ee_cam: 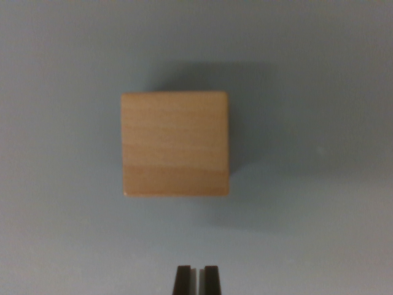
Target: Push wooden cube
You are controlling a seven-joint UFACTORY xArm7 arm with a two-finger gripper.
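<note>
So the wooden cube [175, 144] sits pretty much in the middle of the wrist view, maybe a touch left of centre. We're looking almost straight down on it, so it reads as a plain square face, light tan, with faint grain bands running side to side and a slightly darker strip near its lower edge. Edges look square to the frame, not rotated. The whole shot is a bit soft, so finer detail on the wood is hard to make out.

It rests on a flat blue-grey surface [55, 233]. A soft shadow spreads off the cube toward the top and the wrist view's right, darkest right along those two sides.

Down at the bottom edge, the gripper [196, 279] pokes into view as two dark fingertips [182, 281]. The jaws are very nearly together, just a thin sliver of pale gap between them, and nothing is in there. The tips sit below the cube in frame, clearly apart from it with bare surface between, lined up a bit right of the cube's centre.
</note>
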